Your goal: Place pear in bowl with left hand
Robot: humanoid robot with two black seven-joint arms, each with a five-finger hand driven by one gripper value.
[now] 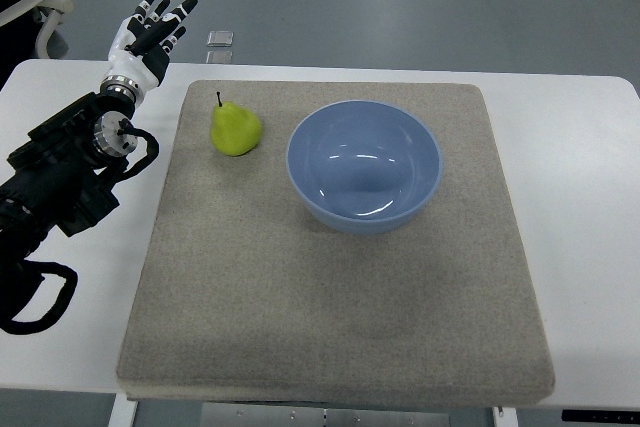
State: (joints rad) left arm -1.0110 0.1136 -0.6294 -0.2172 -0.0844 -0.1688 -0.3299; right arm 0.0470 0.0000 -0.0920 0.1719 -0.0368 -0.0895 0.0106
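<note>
A grey floor runs behind a white table (580, 197), and on the table lies a square beige felt mat (330, 317) that covers most of the top and carries both of the task's things, probably so that they neither slide nor knock on the hard surface. The pear (236, 130), yellow-green with its dark stem pointing up and away, rests on the mat near its far left corner, just inside the left edge and so on the side from which the left arm comes in, which suits a left-handed pick. The blue bowl (365, 165) stands empty and upright toward the far middle of the mat, just beside the pear on its right but not touching it, its open mouth leaving a short carry and an easy drop. The left hand (150, 35) is held up beyond the table's far left corner, well apart from the pear, its black and white fingers (176, 15) spread and extended away from the robot, gripping nothing; the dark forearm slants in from the left edge over the bare tabletop beside the mat. By my reading the reach has not begun: the hand would have to swing right and come down over the pear before closing. The right arm does not show, and two small square plates (220, 46) lie on the floor past the far edge
</note>
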